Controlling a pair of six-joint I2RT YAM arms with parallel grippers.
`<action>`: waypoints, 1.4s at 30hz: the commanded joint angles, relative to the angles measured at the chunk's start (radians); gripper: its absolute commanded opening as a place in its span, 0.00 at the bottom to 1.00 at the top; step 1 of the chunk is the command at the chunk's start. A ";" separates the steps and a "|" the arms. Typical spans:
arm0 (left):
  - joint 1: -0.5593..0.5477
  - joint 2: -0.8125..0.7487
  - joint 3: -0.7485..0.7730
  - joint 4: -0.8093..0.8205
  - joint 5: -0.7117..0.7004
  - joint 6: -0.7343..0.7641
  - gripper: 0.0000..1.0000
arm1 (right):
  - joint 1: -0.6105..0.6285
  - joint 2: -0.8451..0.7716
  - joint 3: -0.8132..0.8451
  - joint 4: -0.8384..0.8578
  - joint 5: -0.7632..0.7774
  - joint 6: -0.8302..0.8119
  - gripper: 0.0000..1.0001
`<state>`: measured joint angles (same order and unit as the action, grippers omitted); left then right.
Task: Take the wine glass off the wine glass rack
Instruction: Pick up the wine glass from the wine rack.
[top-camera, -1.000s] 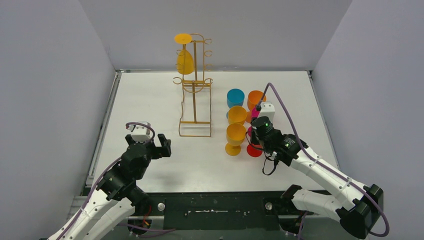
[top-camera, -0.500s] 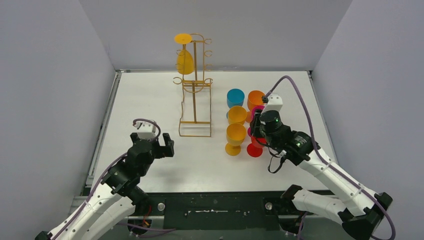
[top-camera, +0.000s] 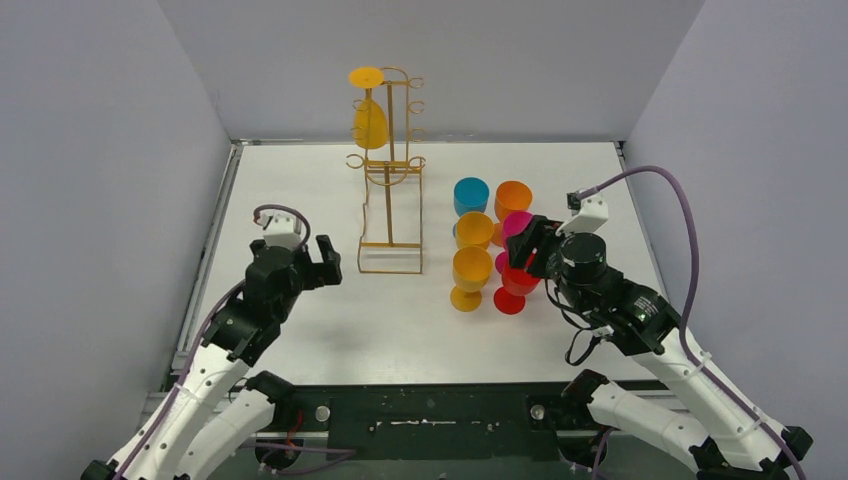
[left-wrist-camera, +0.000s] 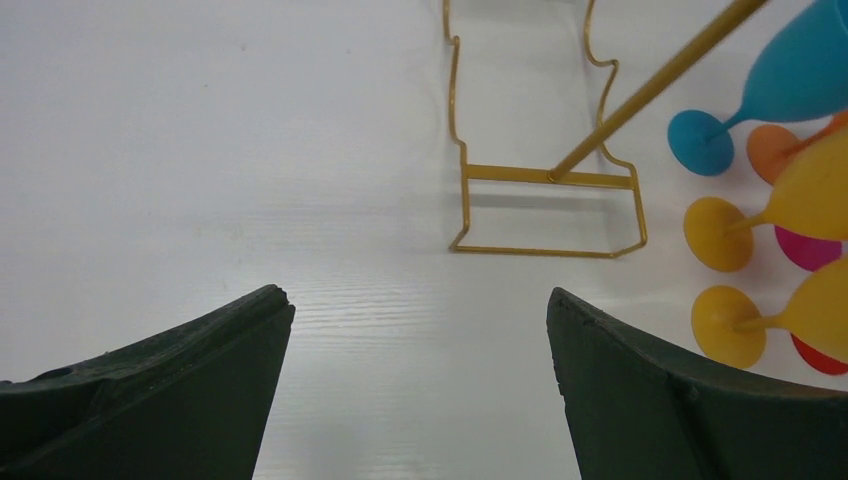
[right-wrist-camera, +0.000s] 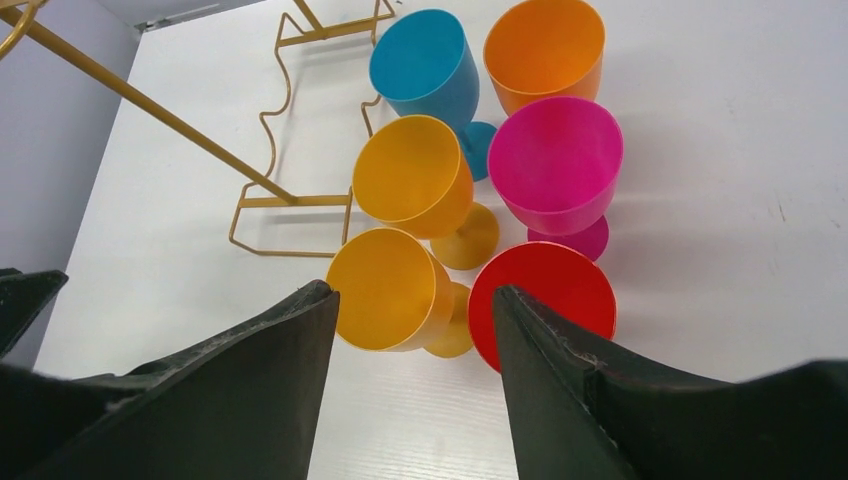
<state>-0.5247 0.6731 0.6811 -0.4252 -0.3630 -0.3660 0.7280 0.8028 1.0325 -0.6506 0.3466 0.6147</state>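
My right hand (right-wrist-camera: 412, 292) lets go of the red glass (right-wrist-camera: 545, 300) and pulls back part-open and empty, left hand (left-wrist-camera: 420, 295) wide, while one wine glass (top-camera: 370, 125) hangs on the far wine glass rack (top-camera: 392, 215).

Wine glass (top-camera: 370, 122) hangs inverted on wine glass rack (top-camera: 388, 172); six glasses (top-camera: 474, 230) stand clustered right of rack.

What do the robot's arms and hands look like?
The left arm and right arm have white tubes and chunky black joints. A purple cable loops along each. The left hand and right hand each have two dark, wedge-shaped fingers.
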 joint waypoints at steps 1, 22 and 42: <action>0.196 0.046 0.052 0.077 0.195 0.035 0.97 | 0.005 0.002 0.009 0.011 -0.010 0.037 0.59; 0.661 0.763 0.715 0.549 0.904 -0.421 0.90 | 0.004 0.035 0.004 0.053 -0.062 0.006 0.69; 0.425 1.284 1.389 0.321 0.707 -0.396 0.77 | 0.004 0.025 -0.017 0.031 -0.073 0.038 0.69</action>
<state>-0.0986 1.9133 1.9594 -0.0250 0.4053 -0.8078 0.7280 0.8192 1.0302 -0.6456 0.2790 0.6415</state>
